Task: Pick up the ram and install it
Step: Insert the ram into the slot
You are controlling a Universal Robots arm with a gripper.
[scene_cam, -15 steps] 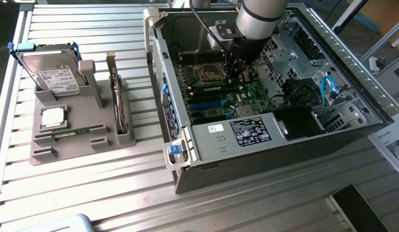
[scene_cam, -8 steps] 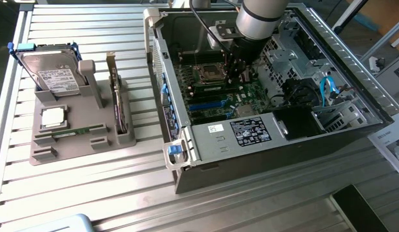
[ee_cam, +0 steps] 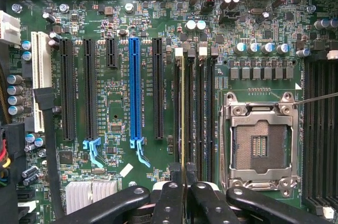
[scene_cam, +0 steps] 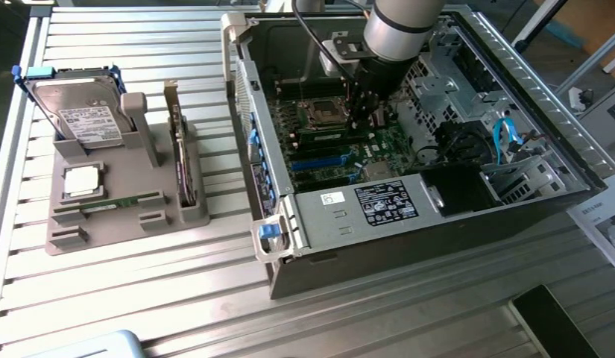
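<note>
Exterior view: the grey robot arm reaches down into an open black computer case (scene_cam: pixel 287 231) lying on a slatted metal worktop (scene_cam: pixel 138 298), its black claw (scene_cam: pixel 365 119) low over the green motherboard (scene_cam: pixel 332 149). At the exterior view's left, well apart from the case, a grey plastic holder (scene_cam: pixel 108 224) carries a silver hard drive (scene_cam: pixel 83 112), an upright expansion card (scene_cam: pixel 178 149) and a thin green strip (scene_cam: pixel 123 202) lying flat. Wrist view: the claw (ee_cam: pixel 184 177) is pressed together on the ram (ee_cam: pixel 182 108), a thin green stick seen edge-on, lined up along a black memory slot (ee_cam: pixel 196 113). Whether it is seated cannot be told. A blue expansion slot (ee_cam: pixel 135 86) flanks it on one side and the empty metal processor socket (ee_cam: pixel 259 145) on the other.
</note>
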